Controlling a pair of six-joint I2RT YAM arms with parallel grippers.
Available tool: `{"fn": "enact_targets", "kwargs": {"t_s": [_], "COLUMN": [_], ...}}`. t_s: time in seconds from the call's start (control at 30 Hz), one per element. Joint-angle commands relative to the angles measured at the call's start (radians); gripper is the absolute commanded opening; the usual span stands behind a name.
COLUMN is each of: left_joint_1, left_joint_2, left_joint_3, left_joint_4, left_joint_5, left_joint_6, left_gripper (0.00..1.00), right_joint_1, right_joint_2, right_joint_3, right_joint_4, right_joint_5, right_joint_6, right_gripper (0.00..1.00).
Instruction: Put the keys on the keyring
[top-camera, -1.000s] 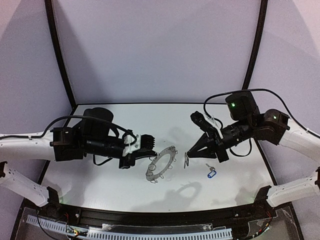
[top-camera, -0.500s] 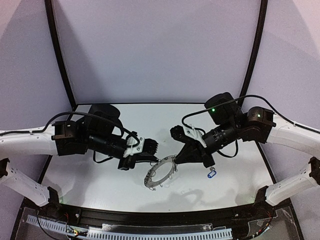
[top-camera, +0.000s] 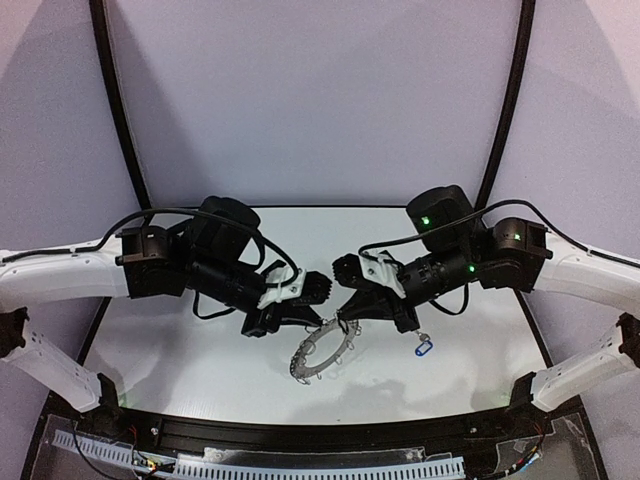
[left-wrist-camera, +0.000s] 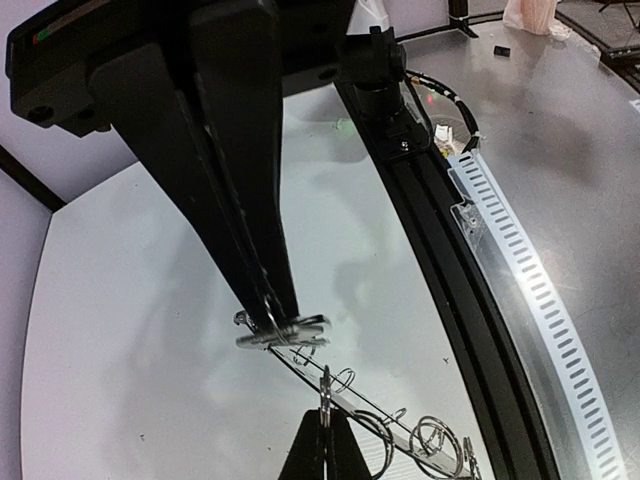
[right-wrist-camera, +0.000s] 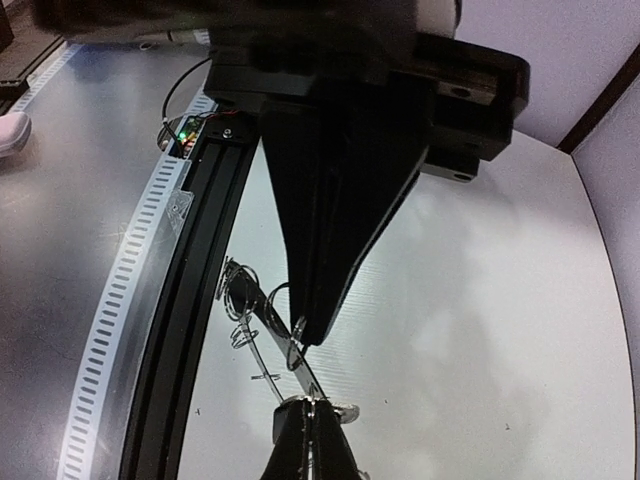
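The keyring hangs tilted above the table centre, its silver loops showing along the edge. My left gripper is shut on its upper rim. In the left wrist view the keyring runs edge-on away from my left gripper. My right gripper is shut on a small metal key, touching the rim beside the left fingertips. In the right wrist view my right gripper holds the key against the keyring. A second key with a blue tag lies on the table to the right.
A black rail and a white perforated strip run along the table's near edge. Pale curved walls with black poles close in the back and sides. The right arm's cable loops above its wrist.
Both arms have moved inward to the table centre. The left gripper has carried the keyring slightly nearer and tilted it. The right gripper has brought its key from the right to the ring's rim.
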Motion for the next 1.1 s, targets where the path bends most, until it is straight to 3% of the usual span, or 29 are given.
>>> {"fn": "enact_targets", "kwargs": {"t_s": [0.0, 0.43, 0.77, 1.07], "left_joint_1": [-0.002, -0.002, -0.002, -0.002], "left_joint_2": [0.021, 0.034, -0.044, -0.049], "left_joint_3": [0.062, 0.076, -0.037, -0.044], "left_joint_4": [-0.057, -0.058, 0.132, 0.135], "left_joint_5": [0.039, 0.065, 0.07, 0.05], "left_joint_6": [-0.041, -0.074, -0.15, -0.189], "left_gripper": [0.01, 0.01, 0.01, 0.01], "right_joint_1": [0.033, 0.056, 0.063, 0.062], "right_joint_2": [0.019, 0.028, -0.02, -0.058], "right_joint_3": [-0.013, -0.025, -0.076, -0.094], "right_joint_4": [0.024, 0.026, 0.07, 0.085], "right_joint_5": [0.042, 0.062, 0.059, 0.041], "right_joint_6": [-0.06, -0.092, -0.084, -0.075], "right_gripper": [0.0, 0.0, 0.0, 0.0]}}
